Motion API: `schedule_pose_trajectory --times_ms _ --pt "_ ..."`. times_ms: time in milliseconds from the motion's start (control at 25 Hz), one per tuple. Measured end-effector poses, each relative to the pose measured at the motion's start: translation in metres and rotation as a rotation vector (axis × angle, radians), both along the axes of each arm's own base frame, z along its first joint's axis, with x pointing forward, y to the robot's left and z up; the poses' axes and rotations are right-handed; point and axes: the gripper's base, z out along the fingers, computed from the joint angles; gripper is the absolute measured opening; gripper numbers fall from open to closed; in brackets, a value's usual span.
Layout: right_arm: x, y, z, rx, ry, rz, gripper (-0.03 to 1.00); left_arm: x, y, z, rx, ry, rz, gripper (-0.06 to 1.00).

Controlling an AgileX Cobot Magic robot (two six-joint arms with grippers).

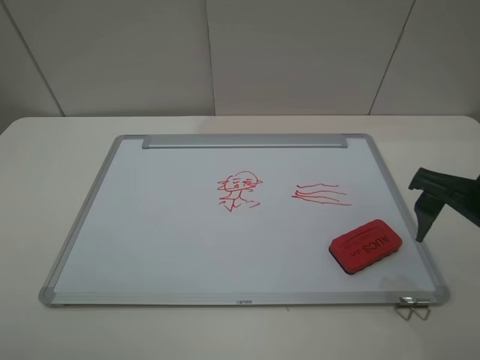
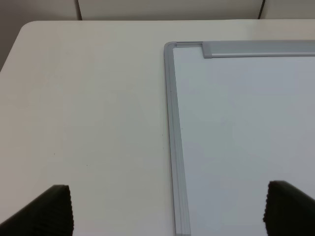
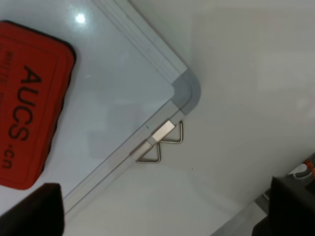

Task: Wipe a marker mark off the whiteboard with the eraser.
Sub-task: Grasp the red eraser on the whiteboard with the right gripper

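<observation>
The whiteboard [image 1: 157, 225] lies flat on the table, its silver tray strip [image 1: 244, 141] along the far edge. The marker mark [image 1: 238, 191], a small red stick figure, sits near the board's middle. The red eraser [image 1: 366, 246] with "AUCS" lettering rests on the board's near right part, and it also fills the edge of the right wrist view [image 3: 29, 103]. My right gripper [image 1: 419, 210] hangs open just right of the eraser, over the board's right frame, holding nothing. My left gripper [image 2: 167, 211] is open back off the board's near left side; the exterior high view does not show it.
Wavy red lines [image 1: 321, 195] lie right of the stick figure. Two metal hanging clips [image 1: 412, 307] stick out from the board's near right corner [image 3: 186, 91]. The white table [image 1: 45, 150] surrounds the board, with pale wall panels behind.
</observation>
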Motion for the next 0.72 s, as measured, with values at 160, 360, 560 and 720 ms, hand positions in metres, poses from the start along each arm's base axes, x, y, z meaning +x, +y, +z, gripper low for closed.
schedule_pose_trajectory --times_ms 160,360,560,720 --pt "0.006 0.001 -0.003 -0.003 -0.03 0.016 0.74 0.0 0.0 0.0 0.0 0.0 0.0 0.77" --pt "0.023 0.01 0.0 0.064 -0.089 -0.002 0.74 0.0 0.0 0.0 0.0 0.0 0.0 0.77" --pt "0.044 0.019 -0.008 0.096 -0.079 -0.019 0.74 0.0 0.0 0.0 0.0 0.0 0.0 0.77" --pt "0.056 0.032 -0.031 0.143 -0.049 -0.036 0.74 0.0 0.0 0.0 0.0 0.0 0.0 0.77"
